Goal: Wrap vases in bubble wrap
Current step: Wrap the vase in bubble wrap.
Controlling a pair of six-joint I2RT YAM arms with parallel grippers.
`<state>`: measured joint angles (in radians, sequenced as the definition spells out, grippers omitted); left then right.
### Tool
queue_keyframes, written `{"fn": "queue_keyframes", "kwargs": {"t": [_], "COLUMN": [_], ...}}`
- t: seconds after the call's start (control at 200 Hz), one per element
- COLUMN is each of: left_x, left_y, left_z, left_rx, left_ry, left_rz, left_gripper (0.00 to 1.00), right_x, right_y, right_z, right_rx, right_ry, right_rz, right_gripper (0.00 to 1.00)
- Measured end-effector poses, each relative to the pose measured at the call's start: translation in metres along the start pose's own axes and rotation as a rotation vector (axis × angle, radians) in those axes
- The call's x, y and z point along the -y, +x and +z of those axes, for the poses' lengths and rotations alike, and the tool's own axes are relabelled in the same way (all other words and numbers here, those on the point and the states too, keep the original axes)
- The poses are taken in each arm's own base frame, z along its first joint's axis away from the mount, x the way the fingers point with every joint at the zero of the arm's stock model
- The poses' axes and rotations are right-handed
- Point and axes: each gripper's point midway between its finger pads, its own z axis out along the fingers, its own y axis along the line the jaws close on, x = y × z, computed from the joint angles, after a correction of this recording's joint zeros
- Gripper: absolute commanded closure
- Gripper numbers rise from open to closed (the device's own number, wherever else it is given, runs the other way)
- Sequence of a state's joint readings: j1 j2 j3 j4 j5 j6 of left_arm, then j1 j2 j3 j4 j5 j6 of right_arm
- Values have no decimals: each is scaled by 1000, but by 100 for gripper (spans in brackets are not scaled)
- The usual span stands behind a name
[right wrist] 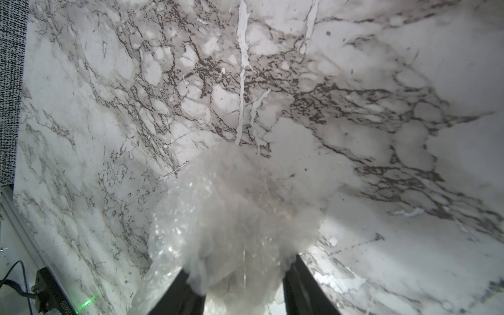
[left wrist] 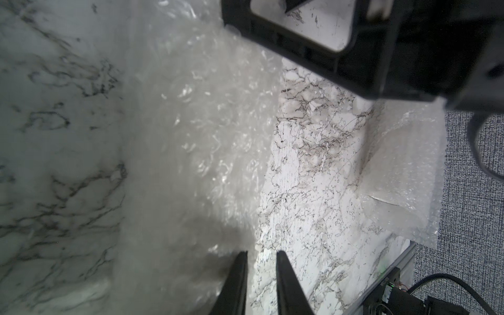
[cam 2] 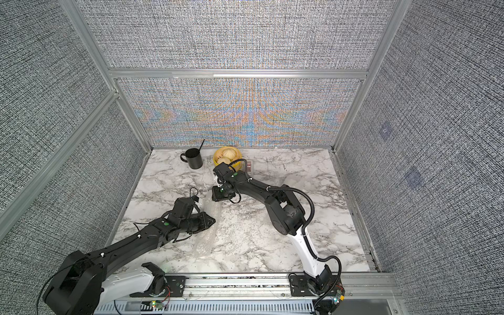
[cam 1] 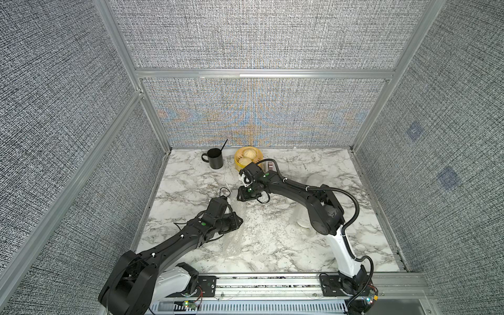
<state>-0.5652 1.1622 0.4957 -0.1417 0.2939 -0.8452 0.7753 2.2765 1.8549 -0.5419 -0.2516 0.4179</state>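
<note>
Left gripper [left wrist: 261,255]: 9 o'clock; fingers narrow, seemingly pinching the bubble wrap [left wrist: 204,122] at its edge.
Wrap span: strung between both grippers; a hard pull could slip or tear it.
Right gripper [right wrist: 240,268]: fingers clasp a bunched wad.
Vase [cam 1: 302,221]: 4 o'clock, under the right elbow [cam 1: 324,215]; a swing could knock it.
Room: mug [cam 1: 215,158] and basket [cam 1: 246,161] crowd 12; bare table [cam 1: 272,253] at 6.
</note>
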Motion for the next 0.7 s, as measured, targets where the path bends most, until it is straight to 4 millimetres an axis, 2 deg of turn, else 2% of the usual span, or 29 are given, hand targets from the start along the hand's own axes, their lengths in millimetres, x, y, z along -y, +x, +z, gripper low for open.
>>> {"fn": "queue_keyframes", "kwargs": {"t": [0.09,0.21,0.415,0.7], "left_x": [1,1,-1,-6], "left_y": [0,0,-2,-3], "left_z": [-1,-4,-15,-46], "left_rx": [-4,-1,18,84], "left_ry": [-4,-6,-30,-52], "left_rz": [2,6,1,-46], "left_gripper": [75,67,62,53], "right_x": [-2,-3,-7,-6], "right_y": [0,-1,0,4], "right_z": [3,4,5,2], "right_rx": [3,13,16,23], "right_ry": [-11,-20,-28,-7], "right_rz": [0,4,4,11], "right_gripper": [66,74,87,96]}}
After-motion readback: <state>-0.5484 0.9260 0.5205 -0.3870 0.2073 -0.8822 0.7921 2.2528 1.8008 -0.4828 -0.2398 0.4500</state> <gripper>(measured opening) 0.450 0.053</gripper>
